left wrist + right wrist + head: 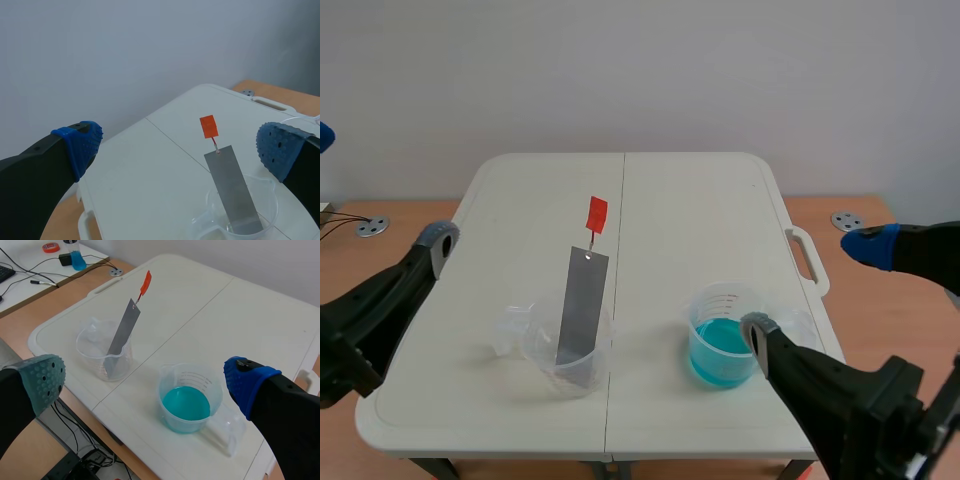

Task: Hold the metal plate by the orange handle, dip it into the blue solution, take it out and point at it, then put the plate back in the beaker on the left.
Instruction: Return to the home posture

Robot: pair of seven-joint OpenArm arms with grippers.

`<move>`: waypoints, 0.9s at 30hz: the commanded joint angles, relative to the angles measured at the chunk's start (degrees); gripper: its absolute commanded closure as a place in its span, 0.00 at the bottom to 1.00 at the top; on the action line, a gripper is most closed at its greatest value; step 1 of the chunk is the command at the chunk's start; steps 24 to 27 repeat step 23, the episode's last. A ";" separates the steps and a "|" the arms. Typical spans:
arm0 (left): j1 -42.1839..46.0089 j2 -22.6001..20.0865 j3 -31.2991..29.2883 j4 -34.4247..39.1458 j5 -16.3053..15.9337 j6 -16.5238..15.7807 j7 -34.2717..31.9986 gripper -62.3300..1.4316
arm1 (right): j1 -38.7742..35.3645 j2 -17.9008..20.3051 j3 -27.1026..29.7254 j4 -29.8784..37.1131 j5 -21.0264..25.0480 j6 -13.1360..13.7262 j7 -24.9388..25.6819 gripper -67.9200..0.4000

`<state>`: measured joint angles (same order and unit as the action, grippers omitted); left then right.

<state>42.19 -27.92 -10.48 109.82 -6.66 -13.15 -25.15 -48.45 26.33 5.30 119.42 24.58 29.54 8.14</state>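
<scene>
A grey metal plate [582, 305] leans upright in a clear beaker [565, 360] at the table's front left, and its orange handle [596, 214] sticks up above it. To the right stands a second clear beaker [723, 345] holding blue solution. My left gripper [382, 188] hangs open at the table's left edge, apart from the plate [232, 187] and handle [208, 126] ahead of it. My right gripper [810, 287] is open too, to the right of the blue beaker [187, 395]. The plate [122, 332] and its beaker [97, 347] lie further ahead.
The white folding table [700, 210] has a centre seam and a carry handle [808, 262] on its right edge. A side desk beyond the table holds a small bottle of blue liquid [77, 257] and cables.
</scene>
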 commanded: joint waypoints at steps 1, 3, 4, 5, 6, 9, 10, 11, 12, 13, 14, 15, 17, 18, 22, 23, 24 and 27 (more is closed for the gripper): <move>0.13 0.44 0.28 0.61 -0.42 0.11 -0.76 0.00 | 0.68 0.00 0.44 1.14 0.44 -0.02 0.81 0.02; 0.13 0.44 0.28 0.61 -0.42 0.11 -0.76 0.00 | 0.68 0.00 0.44 1.14 0.26 -0.02 0.81 0.02; 0.13 0.44 0.28 0.61 -0.42 0.11 -0.76 0.00 | 0.68 0.00 0.44 1.14 0.24 -0.02 0.79 0.02; 0.13 0.44 0.28 0.61 -0.42 0.11 -0.74 0.00 | 0.68 0.00 0.44 1.14 0.22 -0.02 0.76 0.02; 0.13 0.44 0.28 0.61 -0.42 0.11 -0.74 0.00 | 0.68 0.00 0.44 1.14 0.04 -0.02 0.72 0.02; 0.13 0.44 0.28 0.59 -0.42 0.11 -0.61 0.00 | 0.68 0.00 0.44 1.14 0.04 -0.02 -0.02 0.02; 0.13 0.44 0.28 0.59 -0.42 0.11 -0.46 0.00 | 0.68 0.00 0.44 1.14 0.04 -0.02 -0.26 0.02; 0.13 0.44 0.28 0.59 -0.42 0.11 -0.35 0.00 | 0.68 0.00 0.44 1.14 0.04 -0.02 -0.28 0.02; 0.13 0.44 0.28 0.59 -0.42 0.11 -0.35 0.00 | 0.68 0.00 0.44 1.14 0.04 -0.02 -0.28 0.02; 0.13 0.44 0.28 0.59 -0.42 0.11 -0.35 0.00 | 0.68 0.00 0.44 1.14 0.04 -0.02 -0.31 0.02; 0.13 0.44 0.28 0.59 -0.42 0.11 -0.35 0.00 | 0.68 0.00 0.44 1.14 0.04 -0.02 -0.31 0.02; 0.13 0.44 0.28 0.59 -0.42 0.11 -0.35 0.00 | 0.68 0.00 0.44 1.14 0.04 0.00 -0.33 0.02; 0.13 0.44 0.28 0.59 -0.39 0.11 -0.35 0.00 | 0.68 0.00 0.44 1.14 0.07 0.00 -0.46 0.02; 0.15 0.44 0.28 0.59 -0.39 0.11 -0.35 0.00 | 0.68 0.00 0.44 1.14 0.07 0.00 -0.48 0.02; 0.15 0.44 0.28 0.50 -0.39 0.11 -0.33 0.00 | 0.68 0.00 0.44 1.14 0.07 0.00 -0.50 0.02; 0.15 0.44 0.28 0.50 -0.39 0.11 -0.33 0.00 | 0.68 0.00 0.44 1.14 0.07 0.00 -0.50 0.02; 0.15 0.44 0.28 0.50 -0.39 0.11 -0.33 0.00 | 0.68 0.00 0.44 1.14 0.07 0.00 -0.50 0.02; 0.15 0.44 0.28 0.50 -0.39 0.11 -0.33 0.00 | 0.68 0.00 0.44 1.14 0.07 0.00 -0.50 0.02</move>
